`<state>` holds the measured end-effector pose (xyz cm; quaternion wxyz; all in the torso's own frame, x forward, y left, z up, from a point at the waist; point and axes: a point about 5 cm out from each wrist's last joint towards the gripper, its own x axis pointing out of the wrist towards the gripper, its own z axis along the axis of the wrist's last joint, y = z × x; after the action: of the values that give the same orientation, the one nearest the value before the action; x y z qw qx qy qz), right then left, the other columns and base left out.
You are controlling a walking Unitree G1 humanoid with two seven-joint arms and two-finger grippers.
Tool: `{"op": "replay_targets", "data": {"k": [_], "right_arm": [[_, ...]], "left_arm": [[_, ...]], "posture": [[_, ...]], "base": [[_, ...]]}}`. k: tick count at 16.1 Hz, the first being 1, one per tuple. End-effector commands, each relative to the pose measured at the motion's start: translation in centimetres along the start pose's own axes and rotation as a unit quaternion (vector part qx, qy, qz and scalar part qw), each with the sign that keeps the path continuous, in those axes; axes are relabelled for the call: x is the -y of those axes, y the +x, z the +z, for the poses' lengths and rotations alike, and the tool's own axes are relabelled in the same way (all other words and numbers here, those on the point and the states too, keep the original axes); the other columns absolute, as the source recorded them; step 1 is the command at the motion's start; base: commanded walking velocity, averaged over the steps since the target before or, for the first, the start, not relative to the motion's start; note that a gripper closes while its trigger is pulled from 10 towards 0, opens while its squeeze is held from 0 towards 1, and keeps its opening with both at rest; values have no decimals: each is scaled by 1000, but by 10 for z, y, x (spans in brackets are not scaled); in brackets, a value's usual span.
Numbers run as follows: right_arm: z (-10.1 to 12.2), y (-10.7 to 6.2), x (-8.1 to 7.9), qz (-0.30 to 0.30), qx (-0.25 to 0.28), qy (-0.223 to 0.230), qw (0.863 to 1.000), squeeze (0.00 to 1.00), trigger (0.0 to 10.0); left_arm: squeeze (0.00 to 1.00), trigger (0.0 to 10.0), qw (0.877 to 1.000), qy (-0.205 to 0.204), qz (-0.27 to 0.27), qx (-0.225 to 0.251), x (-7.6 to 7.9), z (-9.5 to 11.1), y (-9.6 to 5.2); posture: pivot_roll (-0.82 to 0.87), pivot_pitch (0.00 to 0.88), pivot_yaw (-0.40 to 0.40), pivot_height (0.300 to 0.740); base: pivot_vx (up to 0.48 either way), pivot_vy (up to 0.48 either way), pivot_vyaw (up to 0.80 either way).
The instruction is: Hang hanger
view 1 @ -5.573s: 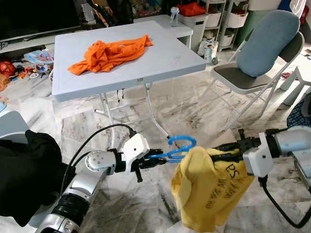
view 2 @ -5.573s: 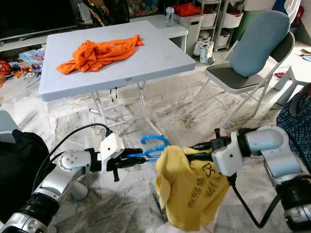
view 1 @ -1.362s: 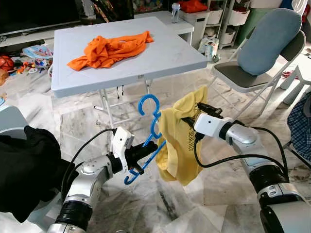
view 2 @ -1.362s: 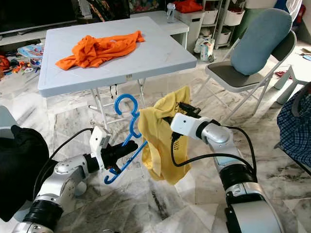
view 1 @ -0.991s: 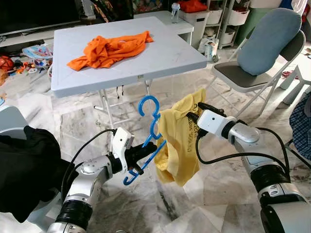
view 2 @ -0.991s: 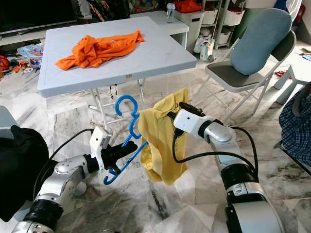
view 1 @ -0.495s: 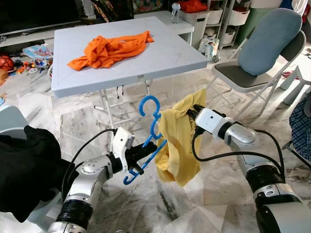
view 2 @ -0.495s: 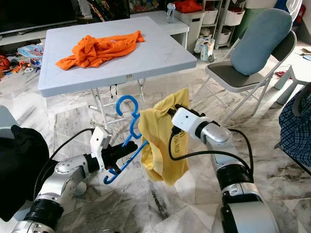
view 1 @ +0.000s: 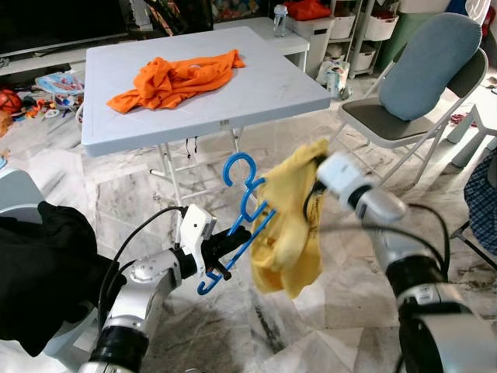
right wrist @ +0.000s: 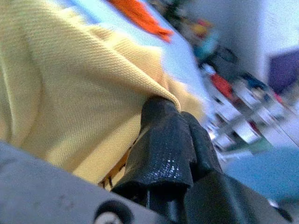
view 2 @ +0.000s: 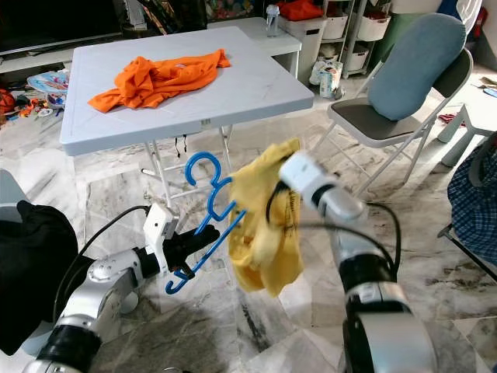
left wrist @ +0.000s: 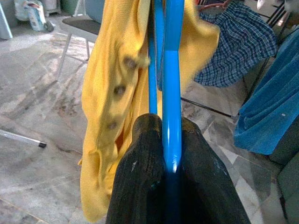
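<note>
A blue plastic hanger (view 1: 247, 203) stands tilted in front of me, hook upward, with my left gripper (view 1: 227, 249) shut on its lower bar. In the left wrist view the blue bar (left wrist: 172, 107) runs between the two black fingers (left wrist: 140, 177). A yellow shirt (view 1: 289, 225) hangs beside the hanger, the hanger's upper end inside it. My right gripper (view 1: 317, 165), blurred by motion, is shut on the shirt's upper edge. The right wrist view shows its fingers (right wrist: 164, 135) pinched on yellow cloth (right wrist: 70, 93).
A white folding table (view 1: 264, 93) with an orange garment (view 1: 177, 78) stands just behind. A folding chair (view 1: 388, 116) with a blue cushion is at the right. Black cloth (view 1: 39, 272) lies at my left, a plaid garment (view 1: 483, 198) at the far right. Marble floor lies below.
My right arm has swung, now blurred, carrying the shirt's top edge slightly up and to the right. The left gripper and hanger have barely moved.
</note>
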<state>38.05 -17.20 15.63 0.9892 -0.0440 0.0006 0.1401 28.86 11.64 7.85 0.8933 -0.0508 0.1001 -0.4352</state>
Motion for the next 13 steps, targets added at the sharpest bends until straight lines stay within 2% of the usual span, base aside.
{"op": "replay_targets", "data": {"k": [1, 3, 6, 8, 13], "right_arm": [[15, 4, 10, -42, 28, 16, 999, 0, 0], [29, 5, 25, -111, 53, 33, 992, 0, 0], [41, 5, 41, -182, 71, 51, 979, 0, 0], [43, 5, 48, -224, 67, 40, 972, 0, 0], [32, 2, 54, -264, 32, 4, 964, 0, 0]], "left_arm": [[0, 0, 1000, 24, 8, 7, -1, 7, -3], [0, 0, 999, 28, 12, -18, 1, -5, -14], [0, 0, 999, 36, 6, -38, 9, -10, -24], [0, 0, 997, 45, -7, -55, 14, -14, -36], [0, 0, 997, 33, -9, -74, 21, -18, -64]], "posture": [[-100, 0, 4, 740], [-101, 0, 8, 740], [-94, 0, 6, 740], [-86, 0, 0, 740], [-65, 0, -10, 740]], "base": [[0, 0, 0], [0, 0, 0], [0, 0, 0], [0, 0, 0], [0, 0, 0]]}}
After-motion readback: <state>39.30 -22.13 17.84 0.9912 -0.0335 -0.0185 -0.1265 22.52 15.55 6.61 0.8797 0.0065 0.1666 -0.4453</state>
